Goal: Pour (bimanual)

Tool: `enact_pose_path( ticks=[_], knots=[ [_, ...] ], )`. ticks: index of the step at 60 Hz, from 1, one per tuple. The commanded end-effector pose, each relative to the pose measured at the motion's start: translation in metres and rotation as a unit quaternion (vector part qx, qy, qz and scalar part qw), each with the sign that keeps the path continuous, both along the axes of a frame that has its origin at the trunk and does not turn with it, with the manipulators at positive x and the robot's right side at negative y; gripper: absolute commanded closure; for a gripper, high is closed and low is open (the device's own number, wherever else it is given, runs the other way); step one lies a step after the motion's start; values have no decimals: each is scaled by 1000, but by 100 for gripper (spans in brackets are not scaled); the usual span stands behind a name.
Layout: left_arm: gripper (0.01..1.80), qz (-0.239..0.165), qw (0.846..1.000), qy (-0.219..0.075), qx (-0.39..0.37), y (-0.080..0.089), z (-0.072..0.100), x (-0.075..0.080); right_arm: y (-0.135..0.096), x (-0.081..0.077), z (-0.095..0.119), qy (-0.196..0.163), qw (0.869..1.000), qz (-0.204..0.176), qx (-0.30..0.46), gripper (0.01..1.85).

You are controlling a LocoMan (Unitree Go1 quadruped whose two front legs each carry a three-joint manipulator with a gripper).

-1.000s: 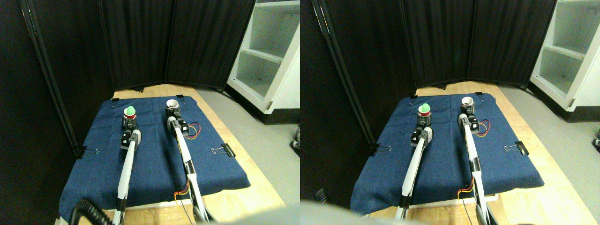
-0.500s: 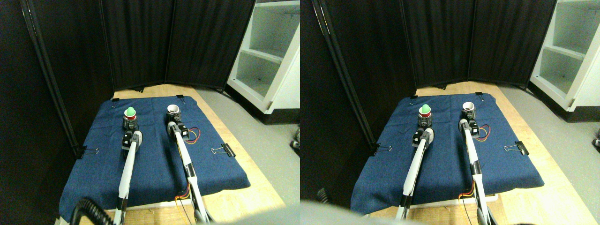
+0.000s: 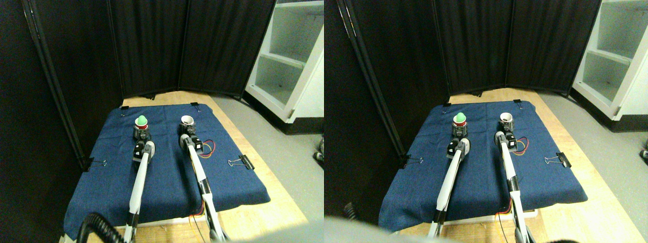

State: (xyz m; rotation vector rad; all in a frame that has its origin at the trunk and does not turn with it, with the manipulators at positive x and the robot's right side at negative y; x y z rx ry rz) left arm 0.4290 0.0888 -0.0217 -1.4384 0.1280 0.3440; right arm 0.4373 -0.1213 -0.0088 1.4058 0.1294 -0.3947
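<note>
Meanwhile the right gripper (image 3: 186, 132) has kept the white cup (image 3: 187, 120) about as far from the red cup (image 3: 141, 124) in the left gripper (image 3: 141, 135), with no sign of pouring, though I cannot tell either grip.

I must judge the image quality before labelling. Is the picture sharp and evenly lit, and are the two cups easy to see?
Stereo pair view: soft and slightly noisy; the wide lens bends straight edges near the borders. The black curtain is very dark, the white shelf bright. On the blue cloth, the cup with the green ball and the white cup are small but distinct.
</note>
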Motion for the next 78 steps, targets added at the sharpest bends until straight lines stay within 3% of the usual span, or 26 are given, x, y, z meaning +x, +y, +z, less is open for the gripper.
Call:
enact_pose_path(
  ticks=[1, 45, 57, 58, 63, 65, 66, 72, 78],
  knots=[
    [148, 9, 1000, -14, -1, -4, 3, 3, 1, 2, 3, -21, 1000, -1, -3, 153],
    [148, 27, 999, -3, 24, -9, -4, -4, 1, -2, 1, -19, 999, -19, 28, 153],
    [86, 14, 998, 3, 54, -9, -4, -6, 2, -4, 1, 2, 1000, -19, 19, 153],
    [69, 12, 998, 3, 57, -9, -4, -7, 1, -5, 1, 12, 999, -16, 35, 153],
    [43, 6, 998, 2, 61, -9, -3, -5, -3, -6, 2, 40, 997, 18, 64, 72],
    [41, 4, 998, 1, 59, -9, -3, -5, -3, -6, 2, 43, 997, 21, 67, 65],
    [39, -1, 998, 3, 58, -9, -3, -5, -3, -7, 3, 50, 996, 28, 74, 49],
    [24, 1, 998, 4, 62, -8, -2, -4, -4, -10, 3, 50, 995, 36, 77, 19],
    [19, -1, 998, 2, 64, -8, -1, -6, -2, -10, 2, 52, 995, 32, 75, 16]
  ],
)
